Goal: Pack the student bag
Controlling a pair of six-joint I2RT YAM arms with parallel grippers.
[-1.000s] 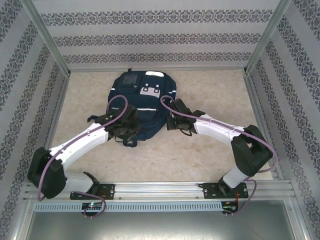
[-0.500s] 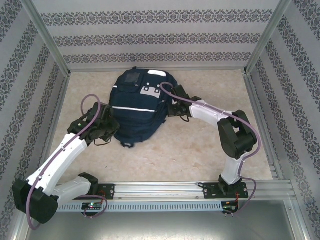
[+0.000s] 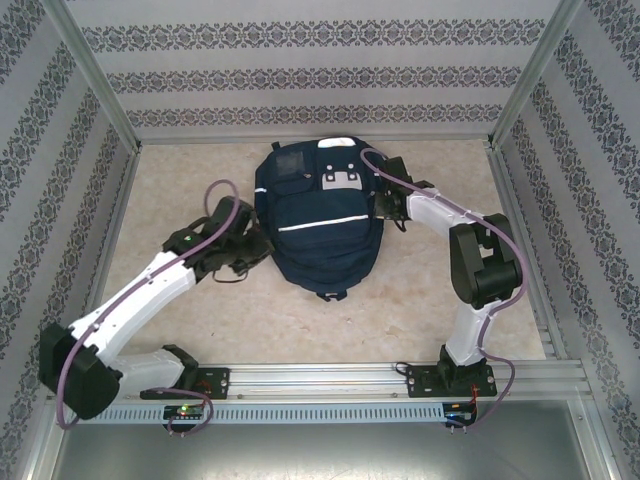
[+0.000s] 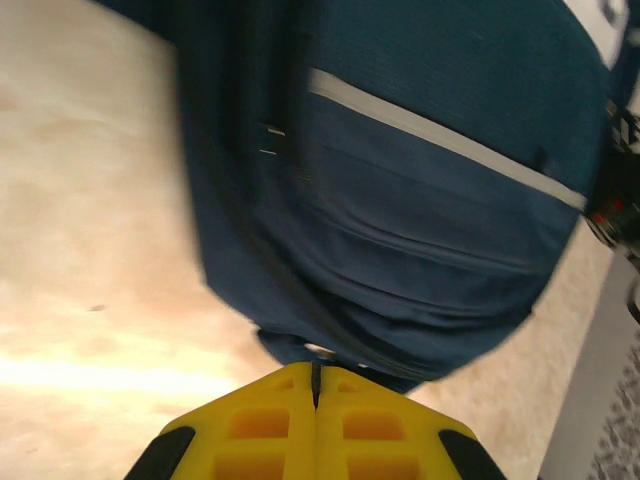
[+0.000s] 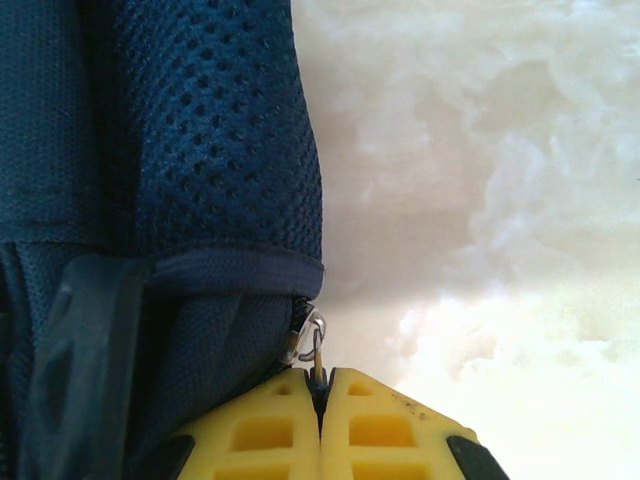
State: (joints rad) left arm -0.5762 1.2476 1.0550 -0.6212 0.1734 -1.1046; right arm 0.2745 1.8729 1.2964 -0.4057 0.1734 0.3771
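1 student bag (image 3: 320, 225) points top-end away.

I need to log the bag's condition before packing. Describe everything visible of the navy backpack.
The student bag is a navy fabric backpack lying flat on the beige table, top toward the far wall. A thin white stripe crosses its front, white-grey patches sit near the top, and mesh covers one side. The shut right gripper pinches a metal zipper pull at its right side; the shut left gripper is in the air beside its left edge.
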